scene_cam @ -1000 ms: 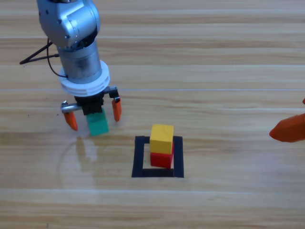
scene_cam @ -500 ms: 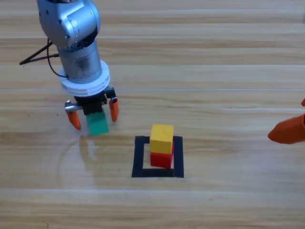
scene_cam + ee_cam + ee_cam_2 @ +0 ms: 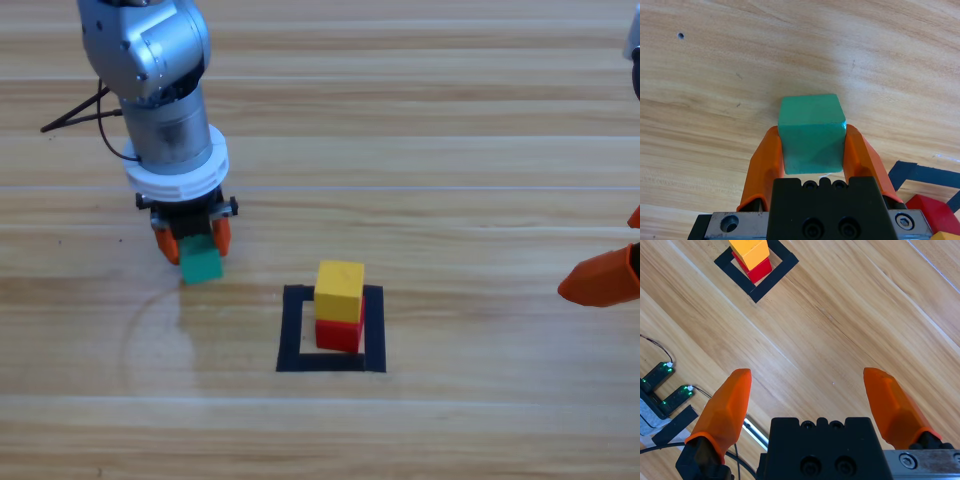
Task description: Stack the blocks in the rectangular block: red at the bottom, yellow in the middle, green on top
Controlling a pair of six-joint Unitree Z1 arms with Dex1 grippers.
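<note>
No brand, label or writing can be read on the cubes, the tape or the arms.

The left gripper (image 3: 192,238) stands over the wooden table (image 3: 470,160), to the left of and a little beyond the black tape square (image 3: 331,329). Its two orange jaws are closed against opposite side faces of the green cube (image 3: 812,134), pinching it. In the left wrist view the cube sits squarely between the fingers (image 3: 763,170), one jaw touching its left face and the other its right, and its far end reaches past the fingertips. From above, the green cube (image 3: 201,264) shows just below the jaws, nearer the camera than the gripper body; whether its underside touches the table cannot be told.

The yellow cube (image 3: 340,290) rests on top of the red cube (image 3: 339,334), and both stand inside the tape square, well apart from the left fingers, off to their right. A corner of the red cube and of the tape shows at the lower right edge of the left wrist view.

The right gripper (image 3: 600,278) waits at the right edge of the high view. In its own wrist view its jaws are spread wide with bare table between them, and the yellow-on-red stack sits far beyond its fingertips.
</note>
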